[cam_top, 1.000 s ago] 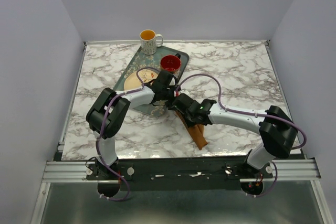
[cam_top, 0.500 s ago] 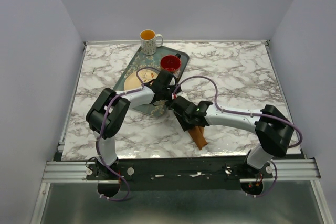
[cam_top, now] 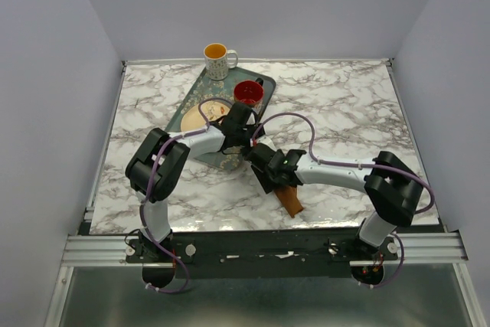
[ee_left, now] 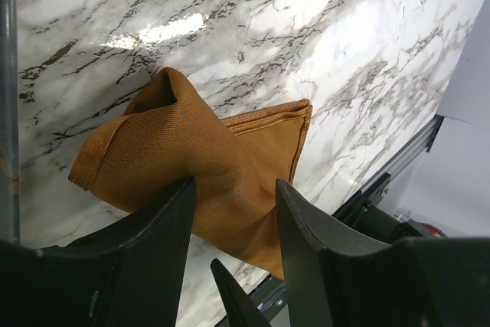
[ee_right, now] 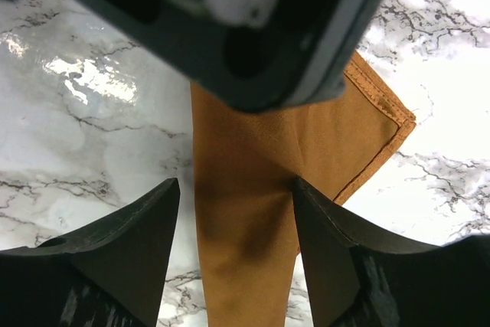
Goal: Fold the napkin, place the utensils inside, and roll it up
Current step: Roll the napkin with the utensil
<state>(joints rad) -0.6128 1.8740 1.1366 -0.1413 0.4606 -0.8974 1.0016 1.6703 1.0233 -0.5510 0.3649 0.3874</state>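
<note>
The rust-brown napkin (cam_top: 289, 200) lies as a narrow folded strip on the marble near the front edge, its far end hidden under both grippers. In the left wrist view the napkin (ee_left: 200, 143) bunches up between the fingers, and my left gripper (ee_left: 233, 186) is half open over it. From the top, my left gripper (cam_top: 246, 142) sits just beyond my right gripper (cam_top: 264, 172). My right gripper (ee_right: 234, 183) straddles the napkin strip (ee_right: 253, 181) with its jaws open, the left finger clear of the cloth. No utensils show.
A dark green patterned tray (cam_top: 190, 99) at the back left holds a plate (cam_top: 197, 116) and a red cup (cam_top: 248, 92). A mug (cam_top: 217, 60) stands behind it. The left gripper's body (ee_right: 268, 28) hangs close over my right fingers.
My right gripper's jaws have spread apart, and its arm has shifted a little left. The left gripper has stayed where it was over the cloth.
</note>
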